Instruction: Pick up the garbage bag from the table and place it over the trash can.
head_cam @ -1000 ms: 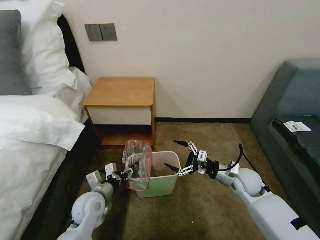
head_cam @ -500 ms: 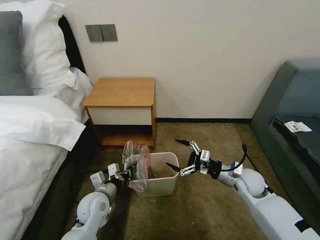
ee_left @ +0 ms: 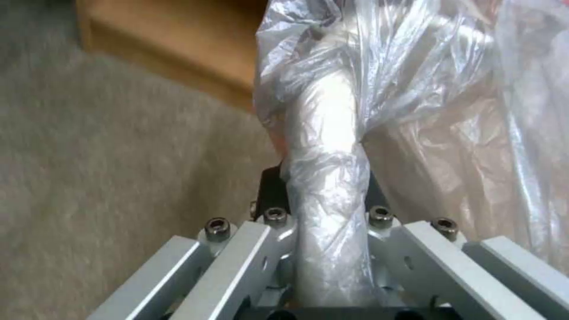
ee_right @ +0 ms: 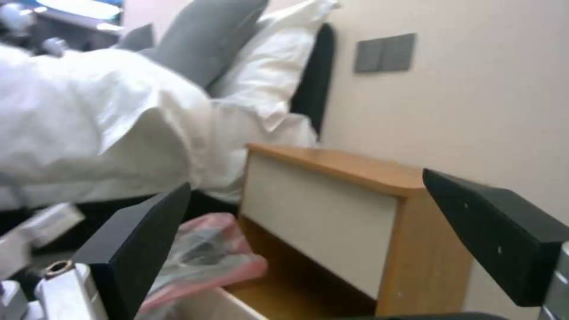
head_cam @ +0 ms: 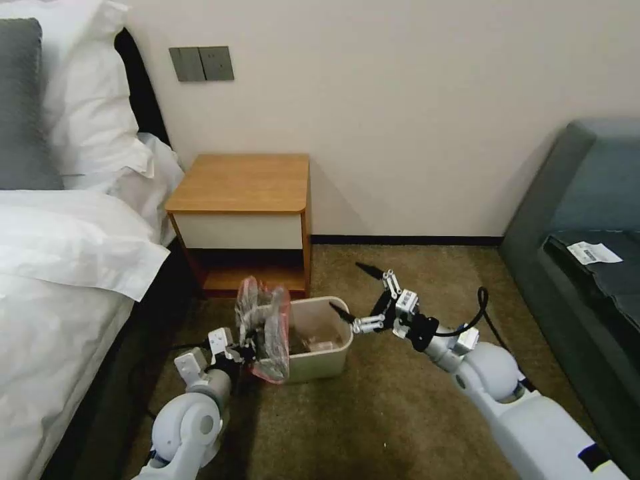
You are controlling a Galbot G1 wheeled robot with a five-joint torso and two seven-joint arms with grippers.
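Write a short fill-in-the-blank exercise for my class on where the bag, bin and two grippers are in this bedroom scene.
1. The left gripper is shut on the ____.
2. The bag hangs over the bin's ____ side, the rest of the rim uncovered.
3. The right gripper is ____, above the bin's right rim.
4. The bin stands on the carpet in front of the ____.

Missing words: bag; left; open; table
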